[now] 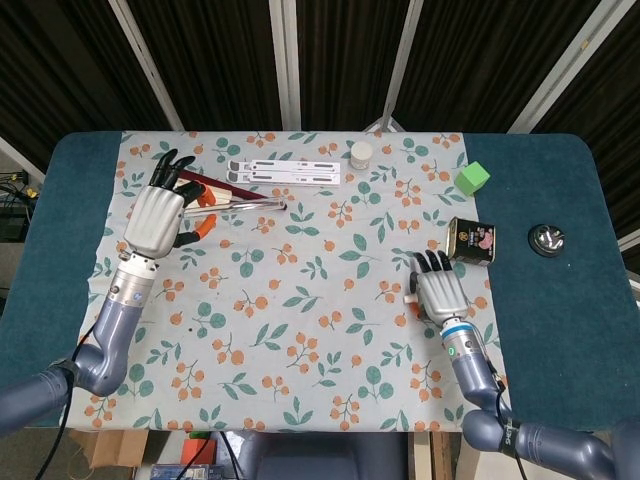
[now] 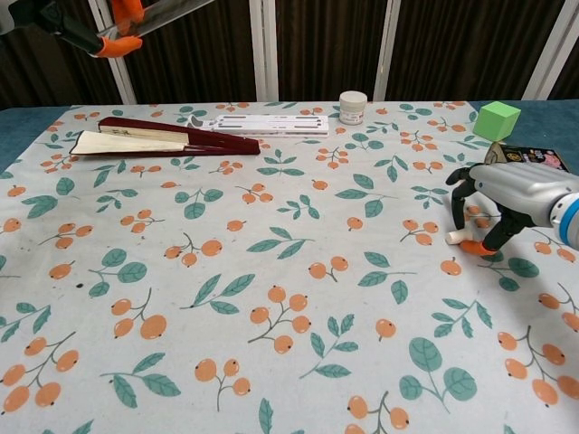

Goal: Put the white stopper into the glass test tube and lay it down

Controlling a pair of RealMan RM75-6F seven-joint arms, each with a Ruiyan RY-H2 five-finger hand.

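The right hand (image 2: 507,194) arched over the small white stopper (image 2: 455,238), fingertips on the tabletop (image 2: 289,298), grip unclear. The left hand (image 1: 158,215) held the glass test tube (image 1: 240,204) aloft.

A table (image 1: 60,200) topped in dark teal is covered across its middle by a white cloth (image 1: 300,300) printed with orange berries and green leaves. Behind it, dark corrugated panels (image 1: 340,60) are divided by pale metal struts (image 1: 285,60) (some slanted).
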